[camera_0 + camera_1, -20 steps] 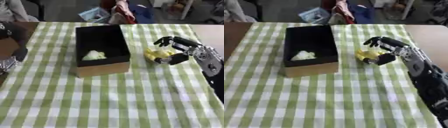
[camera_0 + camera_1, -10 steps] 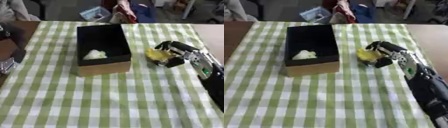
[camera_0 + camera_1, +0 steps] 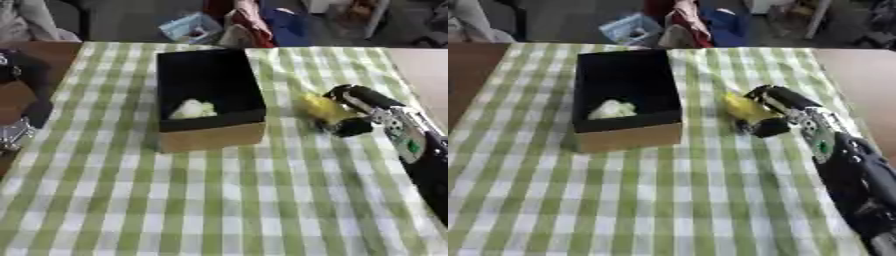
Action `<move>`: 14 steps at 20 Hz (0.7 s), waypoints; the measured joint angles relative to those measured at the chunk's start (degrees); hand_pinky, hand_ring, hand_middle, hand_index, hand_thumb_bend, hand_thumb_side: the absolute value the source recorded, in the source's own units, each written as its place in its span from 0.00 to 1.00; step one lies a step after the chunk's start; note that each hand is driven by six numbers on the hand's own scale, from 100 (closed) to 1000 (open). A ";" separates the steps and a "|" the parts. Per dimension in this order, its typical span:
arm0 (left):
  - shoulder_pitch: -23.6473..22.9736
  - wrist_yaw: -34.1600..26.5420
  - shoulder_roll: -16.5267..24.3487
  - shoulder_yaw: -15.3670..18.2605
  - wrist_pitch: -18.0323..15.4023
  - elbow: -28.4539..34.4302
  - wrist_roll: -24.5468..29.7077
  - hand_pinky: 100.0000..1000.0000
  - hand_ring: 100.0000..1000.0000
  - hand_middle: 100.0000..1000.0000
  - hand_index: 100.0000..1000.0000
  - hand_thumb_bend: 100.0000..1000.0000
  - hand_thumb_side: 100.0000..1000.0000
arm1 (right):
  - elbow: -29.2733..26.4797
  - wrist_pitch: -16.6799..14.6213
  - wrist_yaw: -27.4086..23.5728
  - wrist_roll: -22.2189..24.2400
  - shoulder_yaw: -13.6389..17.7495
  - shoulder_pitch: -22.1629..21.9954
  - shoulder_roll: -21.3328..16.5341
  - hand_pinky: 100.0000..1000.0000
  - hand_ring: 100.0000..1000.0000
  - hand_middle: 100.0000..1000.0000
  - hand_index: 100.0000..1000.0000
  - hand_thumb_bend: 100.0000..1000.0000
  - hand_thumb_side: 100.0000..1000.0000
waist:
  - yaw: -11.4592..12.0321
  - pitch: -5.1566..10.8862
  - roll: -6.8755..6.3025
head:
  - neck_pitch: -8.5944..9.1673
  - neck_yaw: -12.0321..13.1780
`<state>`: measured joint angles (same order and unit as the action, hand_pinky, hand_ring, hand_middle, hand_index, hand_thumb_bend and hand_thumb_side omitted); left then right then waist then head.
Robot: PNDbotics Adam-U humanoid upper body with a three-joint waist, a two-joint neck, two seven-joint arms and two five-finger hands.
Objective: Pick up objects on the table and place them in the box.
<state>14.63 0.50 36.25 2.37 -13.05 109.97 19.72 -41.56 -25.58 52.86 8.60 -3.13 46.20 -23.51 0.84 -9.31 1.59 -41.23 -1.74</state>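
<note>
Fingers of the right hand (image 3: 776, 112) curl around a small yellow object (image 3: 745, 107) on the checked tablecloth (image 3: 667, 200) beside the black box (image 3: 627, 97); it looks light and soft, best held across its middle.

We count one black box (image 3: 210, 95), one pale lump (image 3: 192, 108) inside it (too blurred to name), one yellow object (image 3: 748, 108) beside it, and two robot hands: right hand (image 3: 773, 112), left hand (image 3: 16, 125).
</note>
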 measured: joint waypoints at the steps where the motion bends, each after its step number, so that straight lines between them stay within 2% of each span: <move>1: 0.00 0.05 0.00 0.00 0.00 -0.01 0.00 0.57 0.45 0.51 0.74 0.18 0.34 | 0.04 -0.03 0.00 -0.62 0.09 -0.08 -0.01 0.69 0.52 0.54 0.66 0.06 0.26 | 0.00 0.00 0.00 | 0.00 0.00; 3: -0.01 0.08 0.00 0.01 0.00 -0.03 0.00 0.57 0.45 0.51 0.74 0.18 0.34 | 0.10 -0.24 0.00 -1.83 0.23 -0.37 -0.02 0.68 0.48 0.50 0.62 0.01 0.22 | -0.05 0.00 0.01 | 0.00 0.00; 6: -0.01 0.10 0.00 0.01 -0.01 -0.06 0.01 0.57 0.45 0.51 0.74 0.18 0.34 | -0.02 -0.77 -0.46 -3.19 0.24 -0.52 -0.02 0.66 0.44 0.45 0.57 0.00 0.18 | -0.08 0.00 0.03 | 0.00 0.01; 14: -0.02 0.11 0.00 0.01 -0.07 -0.09 0.35 0.57 0.45 0.51 0.74 0.18 0.34 | -4.54 -1.94 -5.76 -3.32 -0.86 -0.05 -0.55 0.66 0.43 0.44 0.56 0.00 0.12 | -0.11 0.00 0.28 | 0.01 0.01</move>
<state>14.61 0.61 36.25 2.39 -13.12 109.88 20.07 -46.09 -27.52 47.10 5.29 -3.99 46.15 -24.06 0.72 -9.31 1.87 -41.22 -1.73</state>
